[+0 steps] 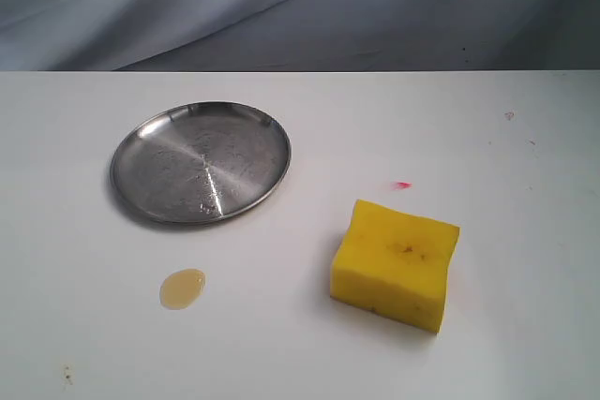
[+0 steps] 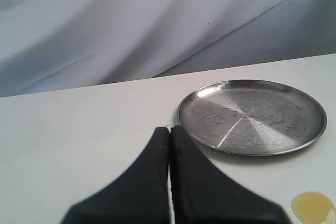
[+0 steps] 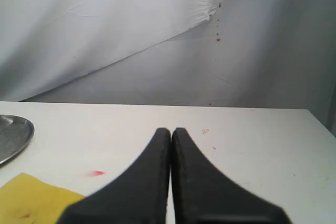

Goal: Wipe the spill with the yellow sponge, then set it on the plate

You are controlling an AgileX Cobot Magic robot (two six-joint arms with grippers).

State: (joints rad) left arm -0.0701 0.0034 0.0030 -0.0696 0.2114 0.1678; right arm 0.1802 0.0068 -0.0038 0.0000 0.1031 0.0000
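The white counter carries three things, with a creased grey-blue cloth hanging behind its far edge. The plate sits left of centre toward the far side, its scratched, shiny face showing from rim to rim. The spill lies near the plate's near edge, apart from the rim, a small amber puddle on the left. The yellow sponge rests flat on the right, well apart from both, with plain counter between it and the spill. A tiny red mark sits just beyond the sponge's far side (it touches nothing), and a few dark specks dot the far right of the counter.

In the left wrist view the left hand has its two dark fingers pressed together tip to tip, gripping nothing, with the plate and the spill on the counter ahead of it. The right hand is likewise closed, fingers meeting, with a corner of the sponge and the red mark near it.
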